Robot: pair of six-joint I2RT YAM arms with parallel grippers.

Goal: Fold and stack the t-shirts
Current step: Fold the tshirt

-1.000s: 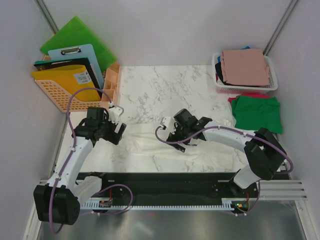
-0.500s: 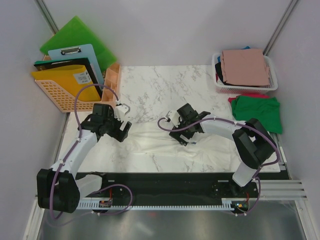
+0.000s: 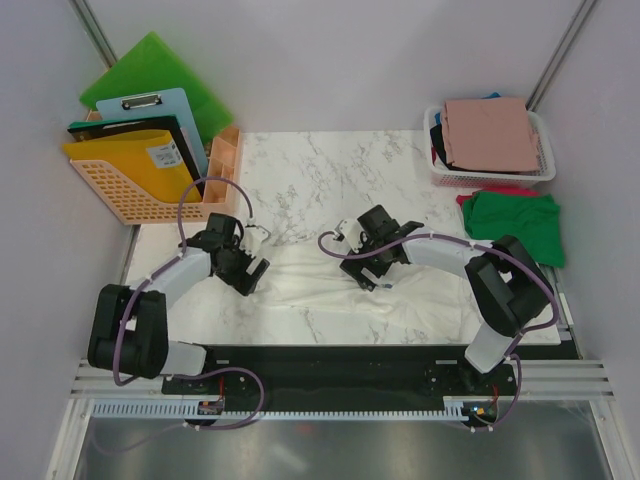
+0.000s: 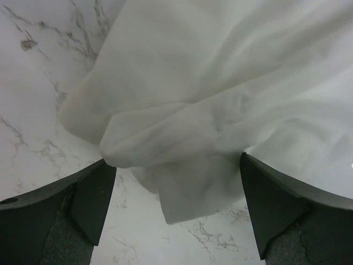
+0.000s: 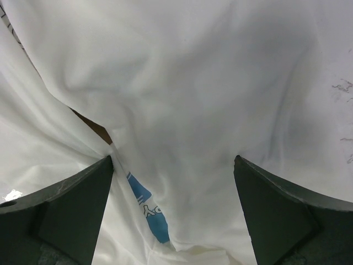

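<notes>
Top external view, and the marble desk fills the middle, with the white t-shirt spread loosely and rumpled across its near half, between the two arms. Off on the right edge, a green t-shirt lies folded flat on the desk, and just behind it the white basket carries a pink t-shirt on top of darker cloth. Far left corner, an orange basket stands packed with upright folders and a clipboard. Now the arms: the left tool is down low at the shirt's left edge, jaws spread wide and gripping nothing. Its wrist camera shows a bunched fold of white cloth lying on the marble right between the two dark fingers. The right tool sits over the middle of the shirt, also released, jaws wide. From its wrist camera, smooth white cloth runs between the fingers, and a small blue print peeks out of a crease near the left one.
</notes>
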